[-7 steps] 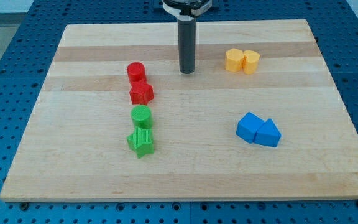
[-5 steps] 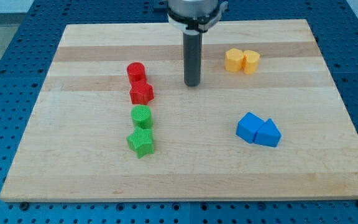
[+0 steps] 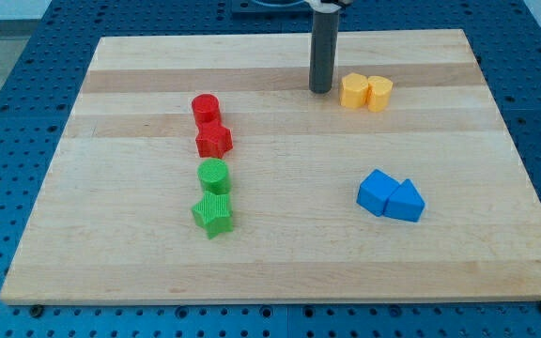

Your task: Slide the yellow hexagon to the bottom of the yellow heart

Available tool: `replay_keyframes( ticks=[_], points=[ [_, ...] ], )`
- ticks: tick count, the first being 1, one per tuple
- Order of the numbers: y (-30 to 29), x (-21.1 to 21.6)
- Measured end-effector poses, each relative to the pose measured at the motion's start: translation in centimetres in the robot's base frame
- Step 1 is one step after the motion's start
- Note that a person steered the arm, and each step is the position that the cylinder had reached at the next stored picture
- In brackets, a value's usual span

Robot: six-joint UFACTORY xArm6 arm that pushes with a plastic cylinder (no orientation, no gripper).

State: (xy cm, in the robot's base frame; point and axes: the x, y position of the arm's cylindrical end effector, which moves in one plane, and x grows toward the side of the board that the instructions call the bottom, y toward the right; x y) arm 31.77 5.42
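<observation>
The yellow hexagon [image 3: 354, 91] lies at the view's upper right of the wooden board [image 3: 280, 263]. The yellow heart [image 3: 379, 93] touches its right side. My tip [image 3: 321, 90] stands just left of the hexagon, a small gap away, at about the same height in the view. The dark rod rises from it to the view's top edge.
A red cylinder [image 3: 205, 107] and a red star-like block [image 3: 214, 141] sit left of centre. A green cylinder [image 3: 213, 175] and a green star [image 3: 213, 215] lie below them. A blue cube [image 3: 378, 192] and a blue triangle [image 3: 405, 201] touch at the right.
My tip has moved from the board's middle, right of the red blocks, up and to the right, ending close beside the yellow hexagon. No block has moved.
</observation>
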Motion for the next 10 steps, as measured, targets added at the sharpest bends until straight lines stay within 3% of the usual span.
replay_keyframes(
  ticks=[5, 10],
  points=[
    [2.7, -1.3],
    [2.7, 3.3]
  ],
)
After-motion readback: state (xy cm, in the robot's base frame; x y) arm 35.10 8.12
